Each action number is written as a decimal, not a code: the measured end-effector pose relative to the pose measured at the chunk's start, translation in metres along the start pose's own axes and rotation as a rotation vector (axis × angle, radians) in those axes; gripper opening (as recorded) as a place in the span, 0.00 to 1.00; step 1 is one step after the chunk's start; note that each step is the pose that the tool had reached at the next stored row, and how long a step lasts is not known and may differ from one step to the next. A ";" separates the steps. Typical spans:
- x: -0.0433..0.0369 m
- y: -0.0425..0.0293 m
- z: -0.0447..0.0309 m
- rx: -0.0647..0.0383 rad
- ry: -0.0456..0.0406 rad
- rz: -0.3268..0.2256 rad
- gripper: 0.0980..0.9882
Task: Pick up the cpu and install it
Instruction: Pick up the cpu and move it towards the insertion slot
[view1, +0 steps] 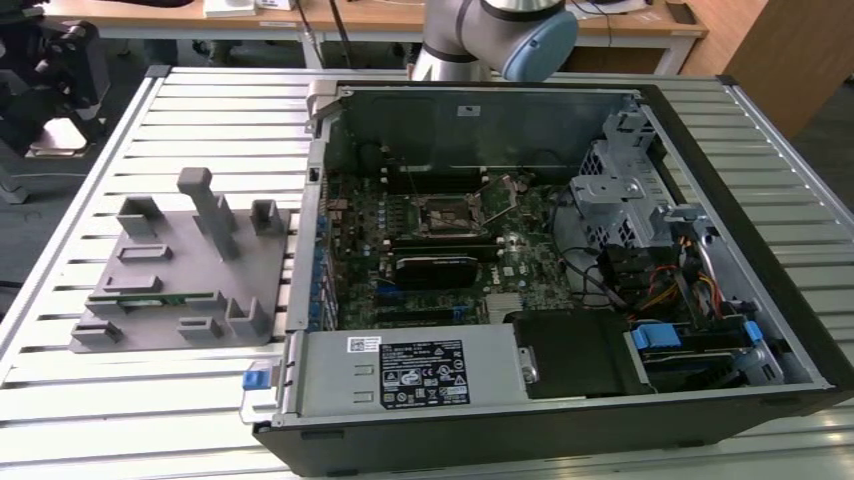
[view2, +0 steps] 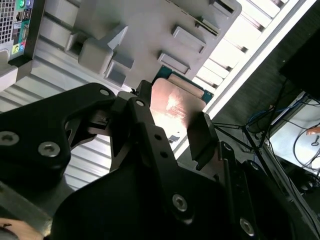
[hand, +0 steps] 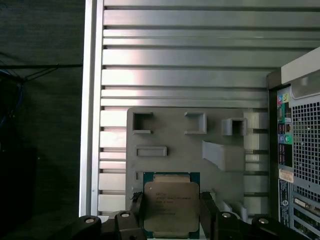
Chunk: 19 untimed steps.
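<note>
The claw (hand: 172, 220) is closed on the cpu (hand: 171, 200), gripping two opposite edges. The gray holder tray (hand: 165, 130) lies beyond it on the slatted tabletop (hand: 185, 65).

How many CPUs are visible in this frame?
1. The cpu is clamped between the jaws of the gripper, with the grey tray behind it. The motherboard socket looks empty; others may be hidden.
</note>
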<state>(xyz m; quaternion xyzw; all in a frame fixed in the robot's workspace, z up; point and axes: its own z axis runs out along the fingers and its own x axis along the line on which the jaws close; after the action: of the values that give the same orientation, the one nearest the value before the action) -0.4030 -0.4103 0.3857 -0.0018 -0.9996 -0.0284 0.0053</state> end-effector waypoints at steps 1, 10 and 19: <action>-0.0031 0.0000 0.0000 0.000 -0.0001 0.000 0.49; -0.0294 0.0001 0.0001 -0.001 -0.0001 -0.001 0.49; -0.0681 0.0002 -0.0002 -0.001 0.0001 -0.001 0.49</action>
<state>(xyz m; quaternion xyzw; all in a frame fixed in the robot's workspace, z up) -0.3349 -0.4103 0.3852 -0.0012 -0.9996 -0.0291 0.0053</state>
